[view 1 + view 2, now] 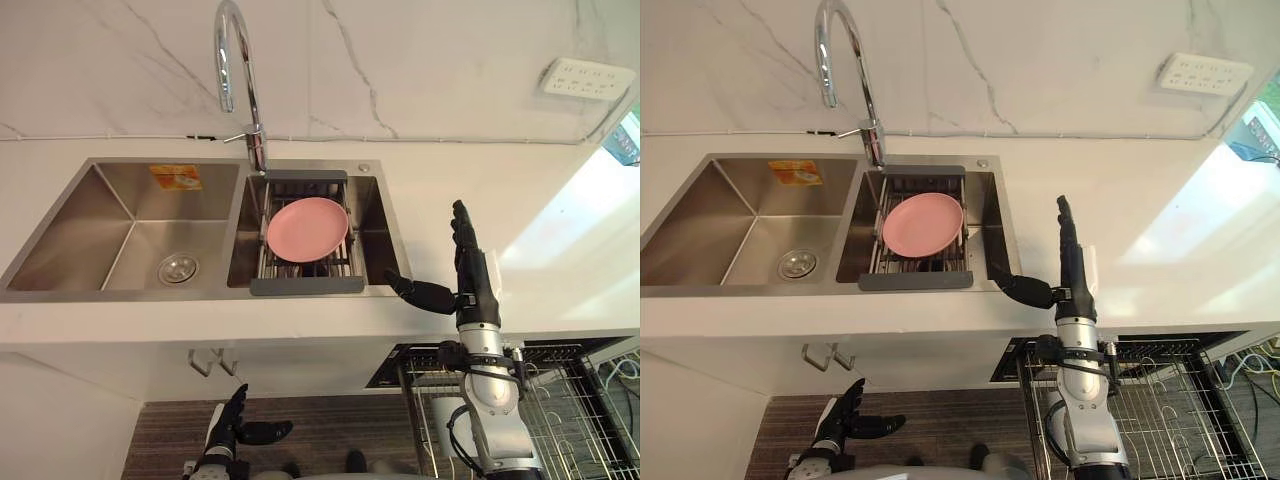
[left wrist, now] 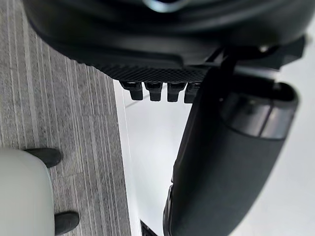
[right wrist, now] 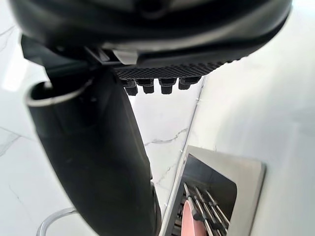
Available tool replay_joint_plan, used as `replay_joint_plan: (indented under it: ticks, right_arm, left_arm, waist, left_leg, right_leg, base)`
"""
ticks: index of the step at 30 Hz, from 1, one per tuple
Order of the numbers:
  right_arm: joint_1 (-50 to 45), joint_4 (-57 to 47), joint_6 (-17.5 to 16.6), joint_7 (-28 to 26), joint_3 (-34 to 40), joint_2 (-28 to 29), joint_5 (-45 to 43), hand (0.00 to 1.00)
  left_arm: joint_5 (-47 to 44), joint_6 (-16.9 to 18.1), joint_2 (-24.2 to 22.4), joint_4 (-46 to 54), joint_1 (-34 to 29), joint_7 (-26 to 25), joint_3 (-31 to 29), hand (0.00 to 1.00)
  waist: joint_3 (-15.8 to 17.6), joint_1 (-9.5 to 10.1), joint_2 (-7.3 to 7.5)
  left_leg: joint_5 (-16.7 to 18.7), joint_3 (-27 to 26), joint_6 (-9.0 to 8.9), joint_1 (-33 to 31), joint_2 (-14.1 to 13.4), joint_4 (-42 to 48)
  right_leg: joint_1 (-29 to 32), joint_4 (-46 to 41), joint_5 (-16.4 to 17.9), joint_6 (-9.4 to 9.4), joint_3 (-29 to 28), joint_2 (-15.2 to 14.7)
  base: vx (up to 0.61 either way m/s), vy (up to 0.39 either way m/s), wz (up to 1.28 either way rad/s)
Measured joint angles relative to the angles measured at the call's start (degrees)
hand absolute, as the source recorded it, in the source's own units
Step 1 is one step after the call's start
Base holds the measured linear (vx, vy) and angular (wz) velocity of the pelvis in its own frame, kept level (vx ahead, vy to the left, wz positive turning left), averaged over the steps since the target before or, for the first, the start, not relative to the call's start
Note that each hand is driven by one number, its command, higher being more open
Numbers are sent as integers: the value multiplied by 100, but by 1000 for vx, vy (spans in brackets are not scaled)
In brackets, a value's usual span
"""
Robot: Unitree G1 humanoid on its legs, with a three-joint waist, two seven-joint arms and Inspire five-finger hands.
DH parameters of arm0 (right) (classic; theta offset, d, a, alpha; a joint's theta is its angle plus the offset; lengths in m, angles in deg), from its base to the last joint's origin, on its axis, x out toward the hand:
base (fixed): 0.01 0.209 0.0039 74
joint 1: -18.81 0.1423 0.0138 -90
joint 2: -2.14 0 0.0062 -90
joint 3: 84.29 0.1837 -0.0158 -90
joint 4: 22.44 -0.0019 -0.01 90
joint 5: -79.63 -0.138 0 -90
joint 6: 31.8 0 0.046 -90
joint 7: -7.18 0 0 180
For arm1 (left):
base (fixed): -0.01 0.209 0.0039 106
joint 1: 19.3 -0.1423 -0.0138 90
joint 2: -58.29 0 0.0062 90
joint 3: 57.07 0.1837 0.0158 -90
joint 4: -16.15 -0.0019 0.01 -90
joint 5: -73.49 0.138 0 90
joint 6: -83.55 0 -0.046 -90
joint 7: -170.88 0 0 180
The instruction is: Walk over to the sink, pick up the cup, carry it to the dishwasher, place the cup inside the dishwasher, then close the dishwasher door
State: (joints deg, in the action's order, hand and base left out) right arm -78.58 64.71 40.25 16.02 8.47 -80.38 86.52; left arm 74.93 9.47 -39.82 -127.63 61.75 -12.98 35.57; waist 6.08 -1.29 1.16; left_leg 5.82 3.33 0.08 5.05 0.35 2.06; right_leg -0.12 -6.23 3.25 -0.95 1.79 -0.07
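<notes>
A pink plate (image 1: 307,229) lies on a dark dish rack (image 1: 305,284) that spans the right basin of a steel double sink (image 1: 120,230). My right hand (image 1: 470,268) is raised over the white counter just right of the sink, open, with straight fingers pointing at the wall and the thumb reaching toward the sink's corner; it holds nothing. The right wrist view looks past the thumb (image 3: 98,162) at the rack and the plate's edge (image 3: 189,221). My left hand (image 1: 228,425) hangs low in front of the cabinet, open and empty.
A tall curved faucet (image 1: 235,60) stands behind the sink's divider. The dishwasher's wire rack (image 1: 565,400) is pulled out below the counter at the lower right. A wall outlet (image 1: 588,78) sits at the upper right. Two cabinet door handles are below the counter edge.
</notes>
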Motion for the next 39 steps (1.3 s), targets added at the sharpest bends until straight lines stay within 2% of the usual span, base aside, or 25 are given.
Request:
replay_joint_plan:
  ticks: [5,6,12,17,18,19,21,26,29,32,39]
  right_arm:
    - [13,-12,-13,-338,28,-1,-5,100]
    - [15,-8,-12,-549,17,-3,-3,100]
    - [11,7,-12,-609,13,2,-13,100]
    - [-84,7,-13,-813,-45,26,-274,100]
    - [-113,7,-13,-870,-94,27,-335,100]
    - [-176,6,-13,-919,-151,32,-345,100]
    - [-211,7,-13,-938,-203,10,-345,100]
    - [-181,6,-14,-967,-432,-30,-230,100]
    - [-140,6,-13,-934,-447,-96,18,100]
    - [-24,35,8,-834,-454,-202,446,100]
    - [569,611,434,-485,-545,-416,1685,100]
  left_arm:
    - [37,56,-2,-20,1,-5,-1,100]
    - [78,67,-13,-90,-86,-85,-7,100]
    - [69,67,-22,-96,-94,-63,-52,100]
    - [-296,60,-32,-275,-117,239,-272,100]
    - [-387,48,-31,-307,-128,301,-320,100]
    - [-513,16,-37,-346,-148,409,-405,100]
    - [-649,-28,-49,-369,-159,498,-458,100]
    - [-826,-83,-19,-400,-329,639,-595,100]
    - [-822,-179,0,-419,-522,646,-635,100]
    - [-812,-270,12,-429,-689,655,-676,100]
    - [-791,-332,1,-373,-781,667,-679,100]
  waist:
    - [-11,1,-7]
    - [-301,7,-35]
    - [-301,3,-35]
    - [-301,-69,-33]
    - [-301,-81,-33]
    - [-300,-107,-34]
    - [-296,-107,-39]
    - [-300,-68,-45]
    - [-302,36,-46]
    - [-300,43,-46]
    - [-294,190,-39]
  left_leg:
    - [2,-103,-2,3,9,-34]
    - [1,-103,-6,18,8,-96]
    - [6,-189,-14,68,1,-120]
    - [75,-401,-117,173,-17,-162]
    - [89,-522,-133,176,-32,-169]
    - [113,-903,-161,179,-137,-160]
    - [106,-1115,-193,198,-182,-153]
    - [52,-1010,-130,305,-129,-208]
    - [-3,-968,-124,329,-111,-285]
    - [-50,-834,-133,336,-101,-351]
    - [-168,-757,-138,349,-88,-521]
  right_leg:
    - [-44,177,-90,-23,-91,-1]
    - [-118,356,-164,-30,-69,-7]
    - [-128,355,-164,-30,-135,-1]
    - [-211,355,-166,-33,-186,-13]
    - [-219,353,-166,-34,-185,-20]
    - [-248,352,-164,-38,-137,-39]
    - [-289,352,-155,-52,-72,-75]
    - [-423,357,-122,-103,113,-138]
    - [-427,383,-122,-106,186,-151]
    - [-474,430,-123,-109,330,-167]
    - [-486,520,-123,-109,429,-174]
  base:
    - [15,25,-10]
    - [0,0,0]
    - [0,1,-5]
    - [-6,12,-8]
    - [-36,10,2]
    - [-31,0,10]
    - [-14,-2,18]
    - [7,11,14]
    - [12,-7,8]
    - [8,-22,23]
    - [-18,-29,6]
